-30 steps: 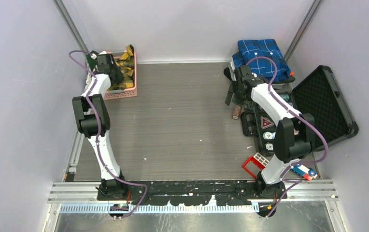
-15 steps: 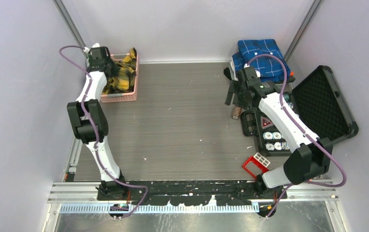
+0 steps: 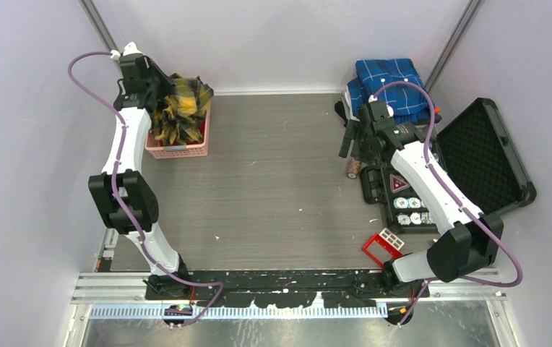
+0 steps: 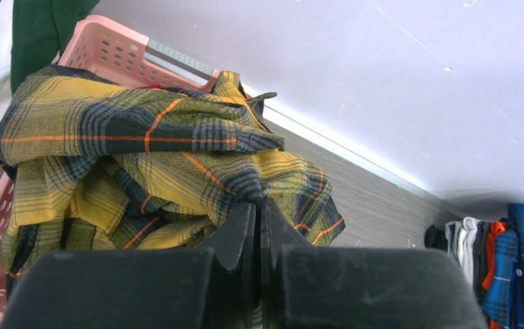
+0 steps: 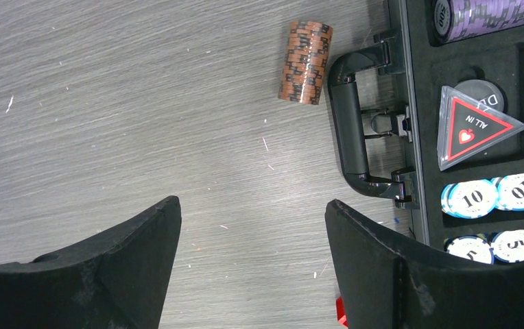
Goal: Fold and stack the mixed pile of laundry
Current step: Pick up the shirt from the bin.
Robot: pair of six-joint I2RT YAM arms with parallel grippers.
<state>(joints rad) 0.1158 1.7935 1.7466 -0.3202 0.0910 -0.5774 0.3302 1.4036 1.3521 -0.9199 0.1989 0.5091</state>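
The left tool has been clamped shut on the yellow-and-black plaid shirt, now lifted partly from the pink basket beneath it; unloading is judged begun. The right tool is held wide, empty, over the surface.

Two grippers: the left gripper and the right gripper. One yellow-and-black plaid shirt and one pink basket, both at ten o'clock on the bench. One blue plaid shirt at one o'clock. One open black case at three o'clock, holding one "ALL IN" triangle. One roll of brown chips lies beside the case's handle. One red frame at five o'clock.
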